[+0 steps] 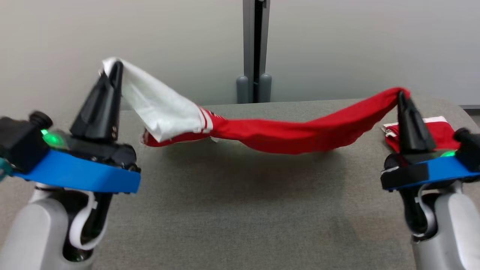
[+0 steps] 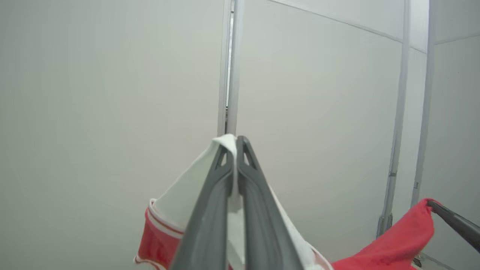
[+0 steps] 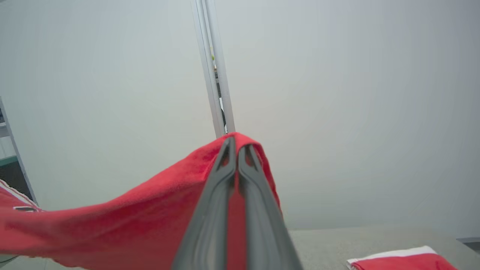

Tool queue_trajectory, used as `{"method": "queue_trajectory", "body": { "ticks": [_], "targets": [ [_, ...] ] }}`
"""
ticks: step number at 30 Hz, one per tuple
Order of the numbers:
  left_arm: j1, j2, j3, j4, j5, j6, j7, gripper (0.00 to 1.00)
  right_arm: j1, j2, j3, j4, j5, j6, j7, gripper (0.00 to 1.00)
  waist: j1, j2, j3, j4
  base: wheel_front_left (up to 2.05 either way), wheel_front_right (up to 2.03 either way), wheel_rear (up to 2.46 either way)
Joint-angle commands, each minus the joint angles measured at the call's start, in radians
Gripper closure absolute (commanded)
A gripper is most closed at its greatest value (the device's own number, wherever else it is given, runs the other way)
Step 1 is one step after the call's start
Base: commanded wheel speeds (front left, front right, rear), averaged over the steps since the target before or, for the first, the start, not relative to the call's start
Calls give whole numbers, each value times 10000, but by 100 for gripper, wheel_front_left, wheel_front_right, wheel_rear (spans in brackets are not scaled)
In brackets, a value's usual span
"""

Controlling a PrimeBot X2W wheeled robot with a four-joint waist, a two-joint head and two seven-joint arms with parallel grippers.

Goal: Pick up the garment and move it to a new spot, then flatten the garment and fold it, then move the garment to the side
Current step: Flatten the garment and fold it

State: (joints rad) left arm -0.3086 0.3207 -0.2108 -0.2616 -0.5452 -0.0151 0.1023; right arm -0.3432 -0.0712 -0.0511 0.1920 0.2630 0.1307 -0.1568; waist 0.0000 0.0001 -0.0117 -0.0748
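A red and white garment (image 1: 285,133) hangs stretched between my two grippers above the grey table (image 1: 232,210), sagging in the middle. My left gripper (image 1: 112,69) is shut on its white end, raised at the left. In the left wrist view the left gripper (image 2: 236,144) pinches white cloth (image 2: 180,195), with the red part (image 2: 397,240) and the other arm's finger at the lower right. My right gripper (image 1: 401,95) is shut on the red end at the right. The right gripper (image 3: 237,144) pinches red cloth (image 3: 123,221) in its own wrist view.
A second folded red and white garment (image 1: 438,131) lies on the table at the far right, just behind my right gripper, and the folded garment (image 3: 401,260) lies at the lower right of the right wrist view. A grey post (image 1: 255,52) stands against the pale wall behind the table.
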Motion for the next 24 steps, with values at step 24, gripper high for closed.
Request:
{"method": "queue_trajectory", "body": {
  "ticks": [24],
  "targets": [
    [-6641, 1356, -538, 371, 889, -720, 2674, 100, -2957, -258, -721, -3729, -746, 1, 3107, 100, 0, -1, 2503, -647, 0, 0, 0]
  ]
}}
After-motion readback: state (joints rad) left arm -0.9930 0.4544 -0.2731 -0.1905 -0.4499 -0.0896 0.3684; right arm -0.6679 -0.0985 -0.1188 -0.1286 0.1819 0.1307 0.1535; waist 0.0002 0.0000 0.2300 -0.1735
